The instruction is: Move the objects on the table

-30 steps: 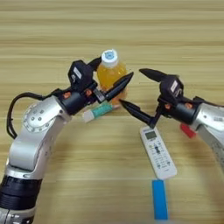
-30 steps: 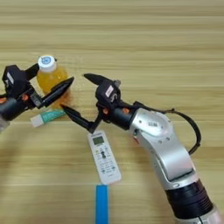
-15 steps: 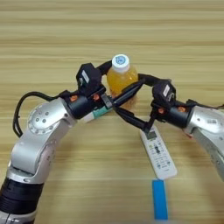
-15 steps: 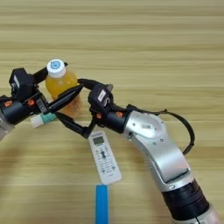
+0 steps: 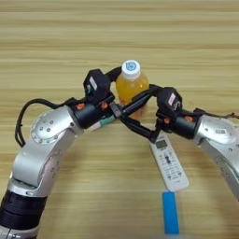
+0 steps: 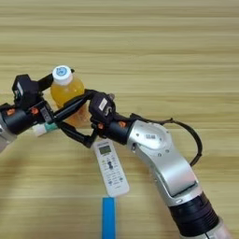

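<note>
The small orange-drink bottle [image 5: 131,85] with a white cap is held upright in the air above the middle of the table [image 5: 56,32]. My left gripper [image 5: 132,89] is shut on the bottle, with one black finger behind it and one slanting across its front. My right gripper [image 5: 139,110] comes in from the right and is open, its upper finger by the bottle's right side and its lower finger reaching under the bottle's base. The white-and-teal tube [image 5: 106,122] lies under my left wrist, mostly covered.
A white remote control [image 5: 169,159] lies just below my right gripper, pointing down and to the right. A blue strip [image 5: 170,218] lies near the front edge. A black cable [image 6: 186,135] loops off my right forearm.
My left gripper has carried the bottle to the right. My right gripper has moved left to meet it, and its open fingers now bracket the bottle's lower part. The remote has not moved.
</note>
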Motion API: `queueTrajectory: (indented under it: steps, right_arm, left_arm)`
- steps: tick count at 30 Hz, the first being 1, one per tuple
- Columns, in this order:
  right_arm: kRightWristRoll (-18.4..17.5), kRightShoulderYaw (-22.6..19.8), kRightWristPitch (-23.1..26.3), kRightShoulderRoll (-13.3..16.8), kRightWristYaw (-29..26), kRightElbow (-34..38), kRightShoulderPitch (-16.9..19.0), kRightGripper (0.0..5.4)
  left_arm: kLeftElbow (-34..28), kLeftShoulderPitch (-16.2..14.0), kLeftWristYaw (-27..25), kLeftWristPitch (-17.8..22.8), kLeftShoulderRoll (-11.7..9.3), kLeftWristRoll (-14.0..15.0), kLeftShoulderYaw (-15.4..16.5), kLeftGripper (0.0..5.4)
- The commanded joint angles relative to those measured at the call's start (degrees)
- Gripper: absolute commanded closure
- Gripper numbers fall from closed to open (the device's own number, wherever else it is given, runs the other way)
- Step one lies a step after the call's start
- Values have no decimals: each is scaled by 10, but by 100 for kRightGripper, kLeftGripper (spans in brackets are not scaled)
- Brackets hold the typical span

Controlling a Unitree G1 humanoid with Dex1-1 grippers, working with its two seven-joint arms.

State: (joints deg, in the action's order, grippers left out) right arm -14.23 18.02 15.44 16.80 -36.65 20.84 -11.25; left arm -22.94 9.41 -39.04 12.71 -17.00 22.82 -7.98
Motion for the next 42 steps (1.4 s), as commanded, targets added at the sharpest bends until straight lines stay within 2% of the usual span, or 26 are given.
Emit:
queueTrajectory:
  steps: [1,7,19,20,22,30,32,38,42]
  right_arm:
    - [1,-1,-4,-5,0,8,-10,137]
    - [-1,-5,-5,-9,3,6,-13,193]
    - [-6,-9,-4,-14,4,5,-16,197]
    - [-6,-11,-3,-15,5,4,-16,197]
    - [-7,-13,-4,-17,7,0,-17,197]
    - [-7,-27,-7,-21,14,-13,-21,197]
    - [-8,-32,-8,-23,15,-16,-22,197]
    - [-11,-52,-12,-28,24,-24,-26,197]
    - [-14,-71,-14,-29,31,-33,-29,197]
  left_arm:
    - [-2,4,0,-5,-2,-2,-3,191]
    - [4,1,-2,-10,-3,-7,-7,191]
    - [11,3,0,-14,-3,-11,-6,191]
    - [12,3,2,-17,-3,-13,-6,162]
    - [14,4,2,-24,-3,-19,-6,148]
    - [-28,-25,-48,-58,-9,19,-16,83]
    - [-38,-30,-52,-61,-9,26,-18,48]
    - [-56,-28,-36,-66,8,59,-4,1]
    - [-65,-20,-8,-67,24,80,15,0]
